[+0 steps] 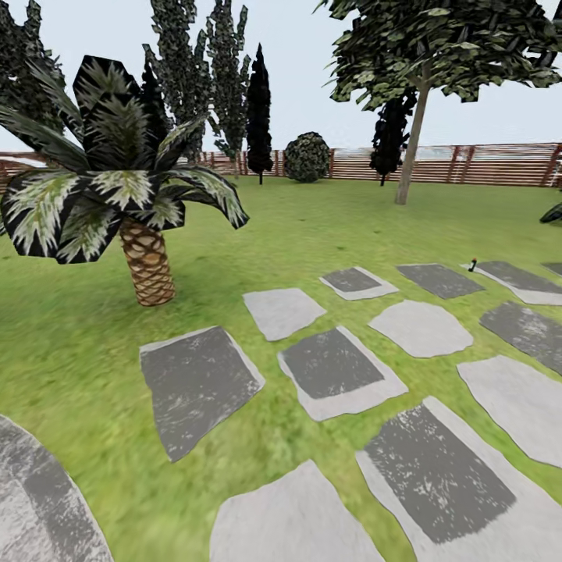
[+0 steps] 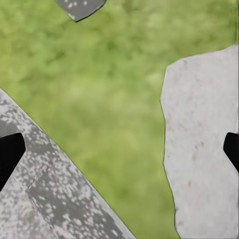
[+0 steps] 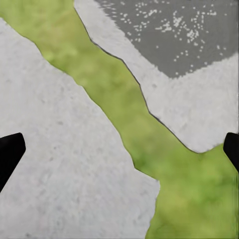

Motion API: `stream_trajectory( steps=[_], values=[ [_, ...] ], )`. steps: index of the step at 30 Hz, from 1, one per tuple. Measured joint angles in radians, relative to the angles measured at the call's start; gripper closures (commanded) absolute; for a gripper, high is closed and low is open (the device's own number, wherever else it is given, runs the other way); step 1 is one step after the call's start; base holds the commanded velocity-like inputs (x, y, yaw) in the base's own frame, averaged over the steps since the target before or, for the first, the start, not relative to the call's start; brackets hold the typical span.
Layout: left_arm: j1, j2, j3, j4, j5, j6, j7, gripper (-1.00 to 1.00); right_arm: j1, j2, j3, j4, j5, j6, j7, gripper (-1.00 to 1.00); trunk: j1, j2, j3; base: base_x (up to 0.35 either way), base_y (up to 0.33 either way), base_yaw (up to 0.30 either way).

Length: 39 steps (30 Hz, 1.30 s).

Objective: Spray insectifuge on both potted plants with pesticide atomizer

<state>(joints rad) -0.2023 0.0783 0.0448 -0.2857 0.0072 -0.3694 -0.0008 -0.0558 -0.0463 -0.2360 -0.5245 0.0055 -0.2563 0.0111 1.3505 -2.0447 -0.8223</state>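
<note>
In the left wrist view my left gripper (image 2: pixel 119 154) is open, its two black fingertips (image 2: pixel 10 155) far apart at the picture's edges, with nothing between them over grass and paving. My right gripper (image 3: pixel 119 152) is open too, hanging over pale stepping stones with nothing held. In the head view a tiny dark upright object (image 1: pixel 471 265) stands by a far stepping stone at the right; it is too small to tell whether it is the pesticide atomizer. The potted plants are out of view. The garden lawn (image 1: pixel 312 226) stretches ahead.
A short palm with a scaly brown trunk (image 1: pixel 147 269) stands at the left. Flat stepping stones (image 1: pixel 339 371) run across the grass toward the right. A tree (image 1: pixel 412 148) and a brown slatted fence (image 1: pixel 484 164) close the far side. The grey patio's edge (image 1: pixel 39 507) shows at the lower left.
</note>
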Motion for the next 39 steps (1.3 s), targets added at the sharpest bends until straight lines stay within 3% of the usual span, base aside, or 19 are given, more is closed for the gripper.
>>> stream_trajectory(
  steps=[30,39],
  values=[
    [0.0,0.0,0.01,0.0,-0.001,0.0,-0.001,-1.0,0.0,0.001,0.002,0.002,0.001,-0.001,0.0,-1.0,0.0,0.0,0.0,0.309,-0.083,-0.292],
    [0.0,0.0,0.01,0.0,-0.001,-0.002,-0.001,-1.0,0.0,0.002,0.002,0.003,0.001,0.0,-0.004,-1.0,0.0,0.0,0.0,0.329,0.0,-0.066]
  ],
)
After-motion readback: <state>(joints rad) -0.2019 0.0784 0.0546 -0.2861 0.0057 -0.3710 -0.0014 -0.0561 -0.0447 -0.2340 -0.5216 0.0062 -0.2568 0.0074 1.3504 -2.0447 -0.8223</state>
